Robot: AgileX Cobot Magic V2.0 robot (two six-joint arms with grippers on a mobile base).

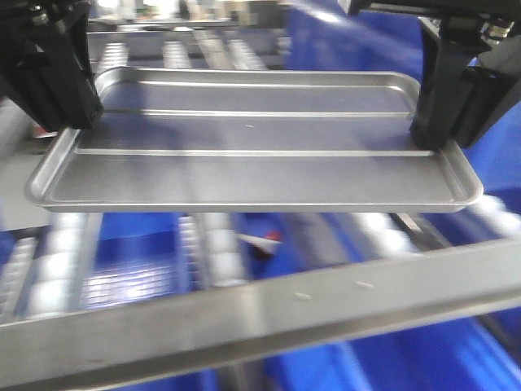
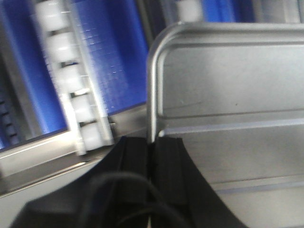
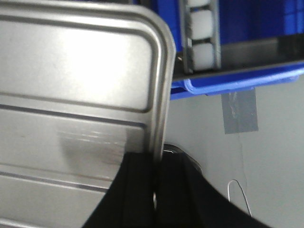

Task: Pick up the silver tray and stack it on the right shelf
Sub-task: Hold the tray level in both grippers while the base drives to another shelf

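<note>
- Two sets of jaws carry the silver tray point(image 1: 244, 155). The left jaws are clamped on the rim of its left short end, the right jaws on the rim of its right short end. Each wrist view shows the rolled rim pinched between black pads.
- The tray lies level, floor up and empty, held up in front of the right shelf point(image 1: 269, 314), largely over the floor and the shelf's front rail. The frames are blurred.
- Governing relation: the tray's long axis runs side to side, at a slant to the front rail and across the roller lanes. One long edge faces the shelf's front edge, the other away from it.
- Neither arm is nearer. Each grips its own short end, opposite the other.
- Judgement: what comes next is probably a level, matched carry, not yet the descent. An uneven move would tilt the tray.
</note>
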